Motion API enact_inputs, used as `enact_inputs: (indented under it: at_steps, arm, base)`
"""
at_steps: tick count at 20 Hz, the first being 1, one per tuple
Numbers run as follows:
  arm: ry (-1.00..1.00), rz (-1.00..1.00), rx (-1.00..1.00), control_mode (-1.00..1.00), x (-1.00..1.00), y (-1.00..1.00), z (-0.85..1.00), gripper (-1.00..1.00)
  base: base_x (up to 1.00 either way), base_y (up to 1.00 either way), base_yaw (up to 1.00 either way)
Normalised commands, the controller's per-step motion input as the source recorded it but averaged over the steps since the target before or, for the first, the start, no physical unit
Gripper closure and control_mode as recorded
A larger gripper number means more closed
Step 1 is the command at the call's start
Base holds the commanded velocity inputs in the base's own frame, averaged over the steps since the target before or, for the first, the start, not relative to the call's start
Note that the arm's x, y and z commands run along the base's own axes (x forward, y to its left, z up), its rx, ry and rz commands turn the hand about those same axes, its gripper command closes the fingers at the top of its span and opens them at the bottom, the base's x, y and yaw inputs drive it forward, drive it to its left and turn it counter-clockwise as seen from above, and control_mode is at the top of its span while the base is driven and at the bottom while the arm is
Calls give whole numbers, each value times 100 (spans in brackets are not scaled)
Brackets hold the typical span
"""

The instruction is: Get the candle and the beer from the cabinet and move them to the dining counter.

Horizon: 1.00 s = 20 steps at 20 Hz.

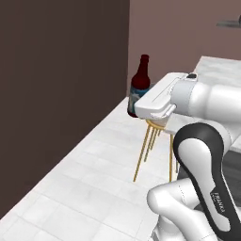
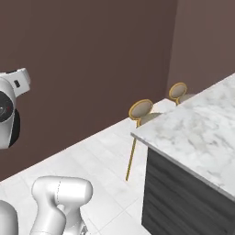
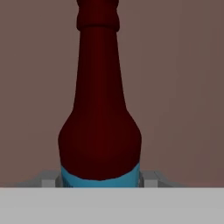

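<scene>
The bottle (image 3: 99, 113) sat right in the claw (image 1: 136, 112), its lower body between the two fingers (image 3: 148, 179), which pressed against its blue label on either side; the claw was clenched on the bottle. It was carried in the air above the pale tiled floor (image 1: 89, 188), not resting on any surface.

The bottle stood upright, long axis vertical, its narrow neck and cap pointing straight up above the white hand.

The left base view showed the bottle from the side, dark brown-red against the dark wall (image 1: 61, 70), with a yellow-legged stool (image 1: 153, 136) just below and behind the hand. The right base view showed the marble desk (image 2: 197, 133) on its dark base, with two round stools (image 2: 141, 110) tucked at its far edge. The hand view gave the bottle close up, neck rising to the top edge.
</scene>
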Motion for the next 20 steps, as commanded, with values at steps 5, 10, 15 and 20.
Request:
enact_inputs:
  at_steps: [5, 10, 15, 20]
  arm:
    - [0, 0, 0, 100, 0, 0, 0, 100]
    - [0, 0, 0, 100, 0, 0, 0, 100]
    - [0, 0, 0, 100, 0, 0, 0, 100]
    - [0, 0, 0, 100, 0, 0, 0, 100]
  base:
    - [54, 46, -38]
    - [59, 32, -38]
    - [57, 29, -39]
    - [52, 23, -40]
